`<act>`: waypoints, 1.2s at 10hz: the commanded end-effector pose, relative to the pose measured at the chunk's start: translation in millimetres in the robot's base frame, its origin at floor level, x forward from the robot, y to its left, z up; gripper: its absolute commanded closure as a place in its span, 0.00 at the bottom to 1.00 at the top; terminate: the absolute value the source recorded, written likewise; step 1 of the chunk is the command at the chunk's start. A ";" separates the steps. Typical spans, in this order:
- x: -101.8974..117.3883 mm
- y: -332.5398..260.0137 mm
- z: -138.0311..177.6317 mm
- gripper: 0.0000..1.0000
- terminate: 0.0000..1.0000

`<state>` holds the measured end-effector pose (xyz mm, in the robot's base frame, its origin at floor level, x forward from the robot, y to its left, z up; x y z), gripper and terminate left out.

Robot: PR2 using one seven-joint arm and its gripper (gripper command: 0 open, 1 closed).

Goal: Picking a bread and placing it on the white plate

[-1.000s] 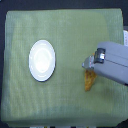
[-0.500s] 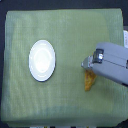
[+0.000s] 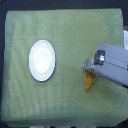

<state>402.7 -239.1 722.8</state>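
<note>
My worktop (image 3: pixel 65 30) lies under a green woven cloth (image 3: pixel 70 100) that covers nearly all of it. At the exterior view's right edge I see a small pale patch (image 3: pixel 125 37) with dark marks, too blurred to name.

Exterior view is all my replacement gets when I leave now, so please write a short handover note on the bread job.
Gripper: at the bread's upper end, toward the exterior view's right; the arm partly hides its fingers, so whether it is open or shut cannot be told.
Bread: lying on the green cloth, partly under the arm, well apart from the plate.
White plate: empty, toward the exterior view's left.
Done: the arm has reached the bread.
Left: confirm the grasp, lift, carry it across to the plate, set it down, release.
</note>
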 end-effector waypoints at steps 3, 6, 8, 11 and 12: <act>-2.5 7.6 13.4 1.00 0.00; 1.7 6.0 18.1 1.00 0.00; 5.5 3.9 21.5 1.00 0.00; 7.4 6.7 21.8 1.00 0.00; 8.0 7.2 22.3 1.00 0.00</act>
<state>404.6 -233.1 741.1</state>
